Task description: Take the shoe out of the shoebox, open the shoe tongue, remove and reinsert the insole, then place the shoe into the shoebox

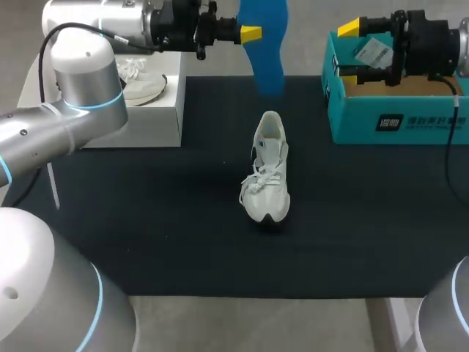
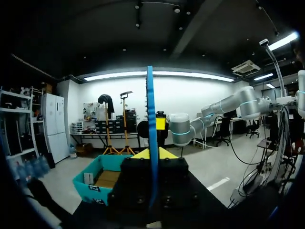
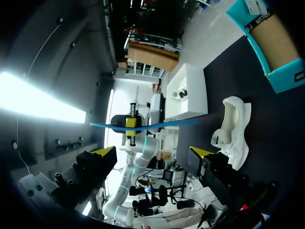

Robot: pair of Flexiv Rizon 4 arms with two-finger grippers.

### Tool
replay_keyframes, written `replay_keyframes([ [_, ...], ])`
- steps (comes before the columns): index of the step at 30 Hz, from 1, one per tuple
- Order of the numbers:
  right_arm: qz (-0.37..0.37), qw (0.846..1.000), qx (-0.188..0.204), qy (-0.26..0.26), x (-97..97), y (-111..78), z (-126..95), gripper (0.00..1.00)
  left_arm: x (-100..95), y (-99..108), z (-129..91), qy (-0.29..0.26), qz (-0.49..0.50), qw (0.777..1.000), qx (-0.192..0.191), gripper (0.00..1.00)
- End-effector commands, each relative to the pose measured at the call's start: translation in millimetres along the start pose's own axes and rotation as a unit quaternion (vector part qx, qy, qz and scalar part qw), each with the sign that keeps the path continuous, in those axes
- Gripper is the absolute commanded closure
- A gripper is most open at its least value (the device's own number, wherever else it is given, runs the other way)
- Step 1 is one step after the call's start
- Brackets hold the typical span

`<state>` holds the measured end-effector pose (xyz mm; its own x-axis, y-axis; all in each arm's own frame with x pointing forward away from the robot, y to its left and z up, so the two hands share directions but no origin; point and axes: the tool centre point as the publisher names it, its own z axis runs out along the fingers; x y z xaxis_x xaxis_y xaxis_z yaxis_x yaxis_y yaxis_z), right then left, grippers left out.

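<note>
A white sneaker (image 1: 267,172) stands upright at the middle of the black table mat (image 1: 146,220), toe toward the near edge. Its blue insole (image 1: 265,40) hangs above the far edge, pinched in the left gripper (image 1: 253,33). The right gripper (image 1: 347,50) hovers with fingers spread wide, holding nothing, over the open teal shoebox (image 1: 396,121) at far right. A white box (image 1: 146,121) holding another shoe sits far left.
</note>
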<state>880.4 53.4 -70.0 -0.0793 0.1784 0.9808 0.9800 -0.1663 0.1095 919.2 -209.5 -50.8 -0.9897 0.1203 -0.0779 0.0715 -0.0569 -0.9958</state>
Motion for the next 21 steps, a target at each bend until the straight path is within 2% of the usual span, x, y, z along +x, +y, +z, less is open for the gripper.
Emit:
replay_keyframes([
  [1,0.0,1.0,-0.001,0.0,-0.1,0.1,1.5,0.0,-6.1,-0.1,-4.0,0.037,0.513,0.857,-0.009,1.0],
  [2,0.0,1.0,-0.001,0.0,-0.1,0.1,1.5,0.0,-5.7,0.3,-4.6,0.018,0.528,0.849,-0.008,1.0],
  [4,0.0,1.0,-0.001,0.0,-0.1,0.1,1.5,0.0,-5.7,0.3,-4.6,0.019,0.553,0.833,-0.009,1.0],
  [20,0.0,1.0,-0.001,0.0,-0.1,0.1,1.5,0.0,-5.7,0.3,-4.6,0.019,0.553,0.833,-0.009,1.0],
  [21,0.0,1.0,-0.001,0.0,-0.1,0.1,1.5,0.0,-6.8,4.4,-5.2,0.024,0.59,0.807,-0.018,1.0],
])
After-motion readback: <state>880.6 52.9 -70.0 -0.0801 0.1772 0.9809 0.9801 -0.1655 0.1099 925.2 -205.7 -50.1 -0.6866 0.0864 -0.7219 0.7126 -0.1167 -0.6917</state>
